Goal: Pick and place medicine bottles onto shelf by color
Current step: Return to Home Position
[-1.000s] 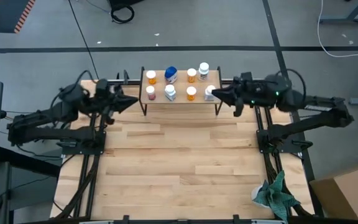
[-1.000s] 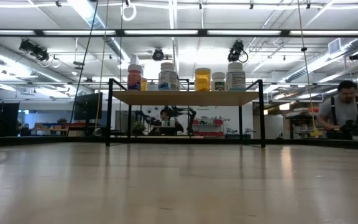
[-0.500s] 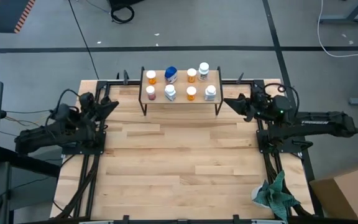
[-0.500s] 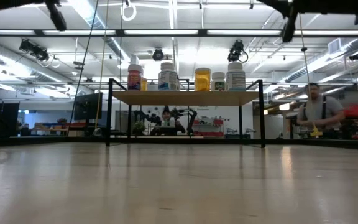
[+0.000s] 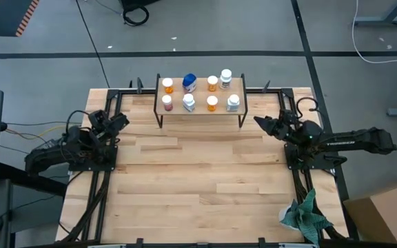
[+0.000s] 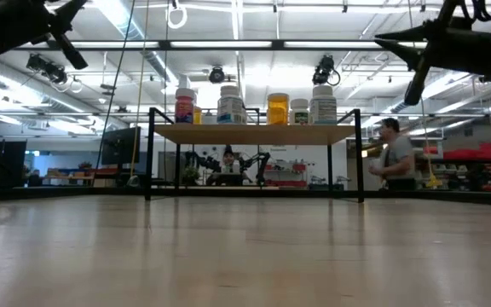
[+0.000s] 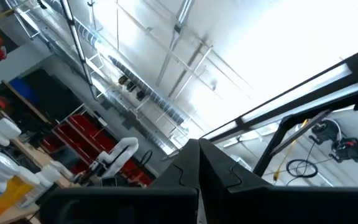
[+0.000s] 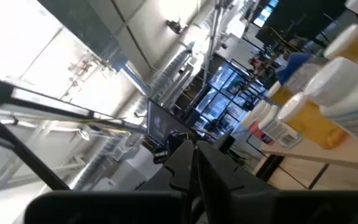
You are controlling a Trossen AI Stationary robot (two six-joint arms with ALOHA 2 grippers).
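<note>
The shelf (image 5: 198,113), a small light-wood board on black legs, stands at the table's far edge; it also shows in the low view (image 6: 254,134). Eight medicine bottles stand upright on it in two rows: orange (image 5: 167,84), blue-topped (image 5: 189,82), orange (image 5: 212,83) and white (image 5: 226,76) behind; pink (image 5: 167,102), white (image 5: 189,102), orange (image 5: 212,103) and white (image 5: 233,102) in front. My left gripper (image 5: 120,118) is shut and empty, left of the shelf. My right gripper (image 5: 257,120) is shut and empty, right of the shelf.
A crumpled teal cloth (image 5: 306,214) lies by the table's near right corner. Black frame rails (image 5: 291,148) run along both sides of the table. The wide wooden tabletop (image 5: 198,179) lies before the shelf. A person (image 6: 390,159) walks in the room behind.
Both grippers have drawn back from the shelf: the left toward the table's left edge, the right toward the right edge, both a little nearer and lower. The bottles have stayed on the shelf.
</note>
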